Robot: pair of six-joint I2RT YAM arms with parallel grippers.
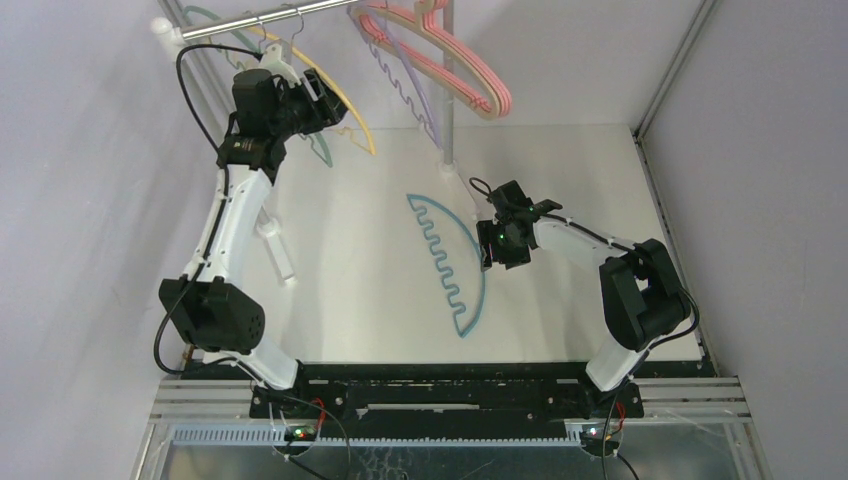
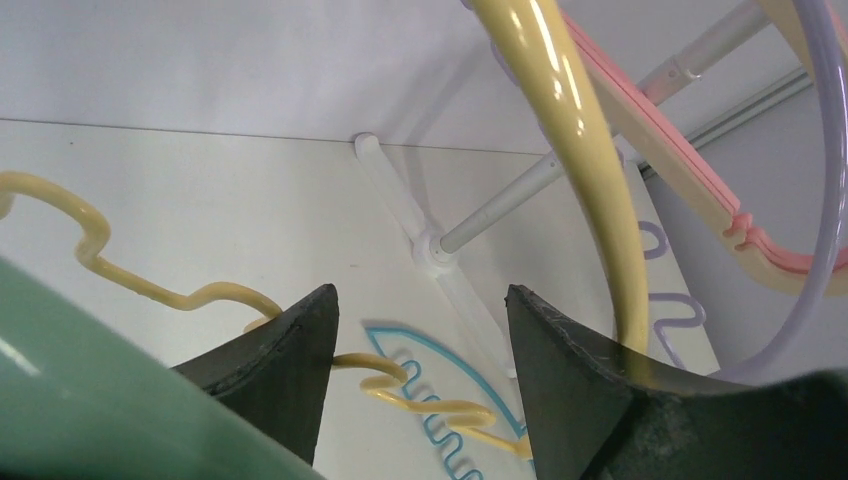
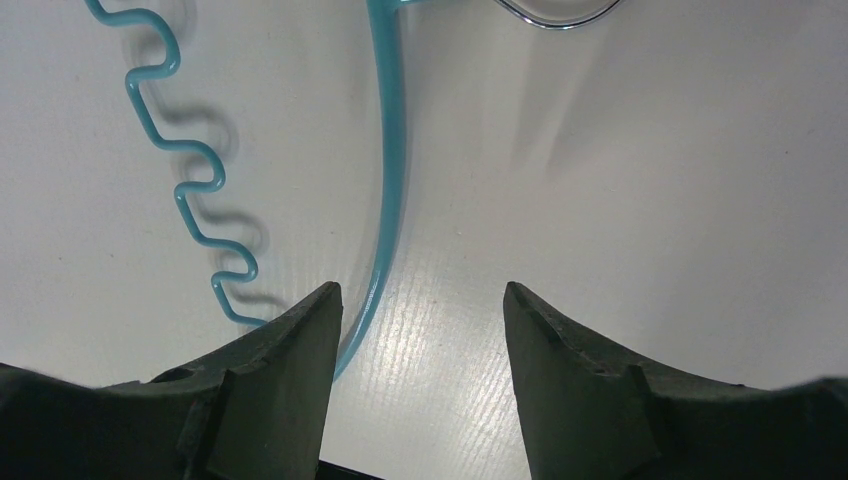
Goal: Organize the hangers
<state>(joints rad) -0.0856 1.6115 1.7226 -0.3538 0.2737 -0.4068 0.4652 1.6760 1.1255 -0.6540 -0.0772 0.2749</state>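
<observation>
**Teal hanger flat on the table, right gripper just beside it**
The teal hanger [image 3: 386,150] lies in front of the rail [image 1: 270,18], its long axis running away from it. The right gripper [image 3: 420,290], the nearer one, hovers wide open and empty beside its curved back. The left gripper [image 2: 420,290], up by the rail, also gapes empty.

A thin teal-blue plastic hanger [image 3: 388,150] with a wavy bar lies on the plain white table top [image 1: 350,250]. On the straight silver metal rail [image 1: 270,18] hang a pale yellow wavy-barred plastic hanger [image 2: 590,150], a lavender wavy-barred plastic hanger [image 2: 826,150], a mint-green plastic hanger [image 2: 60,400] and curved tan hangers striped with pink [image 2: 690,175].
</observation>
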